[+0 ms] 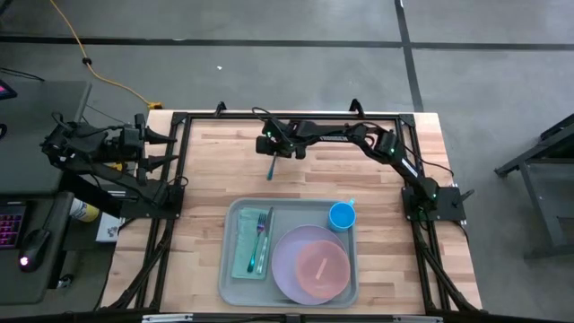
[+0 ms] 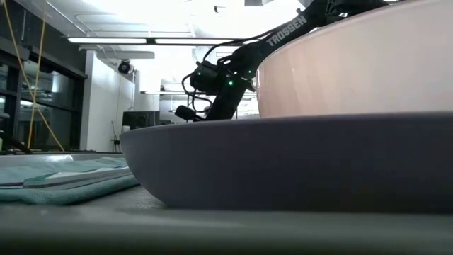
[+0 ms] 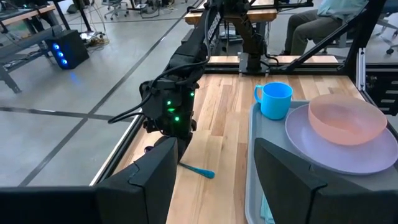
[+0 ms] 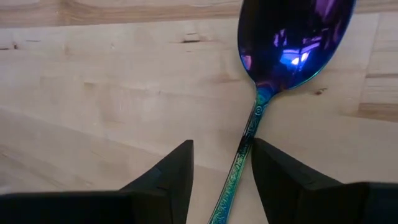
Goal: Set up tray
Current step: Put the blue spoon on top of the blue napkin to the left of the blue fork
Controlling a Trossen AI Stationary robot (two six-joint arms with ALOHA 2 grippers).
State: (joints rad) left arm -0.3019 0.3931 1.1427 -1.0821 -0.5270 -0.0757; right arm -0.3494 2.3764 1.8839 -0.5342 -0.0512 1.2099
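So we've got the right gripper [image 4: 221, 165] down low over the bare wood at the far side of the table [image 1: 206, 170], sitting right over a shiny blue-purple spoon [image 4: 283, 62]. The spoon's handle runs up between the two fingers and lies against the inner edge of one of them, while the bowl end sticks out ahead of the tips. The fingers are a little apart with the handle in the gap, but we can't tell whether they're actually pinching it.

The tray [image 1: 235, 269] is well away from that gripper, toward the near edge of the table. In it we see a teal napkin [image 1: 244, 247] with a fork [image 1: 262, 235] lying on top, a lavender plate [image 1: 291, 269] with a pink bowl [image 1: 321, 267] on it, and a blue cup [image 1: 342, 215] in the tray's far right corner.

The left gripper [image 3: 214, 168] is parked at the table's left edge, fingers spread wide, nothing in them.
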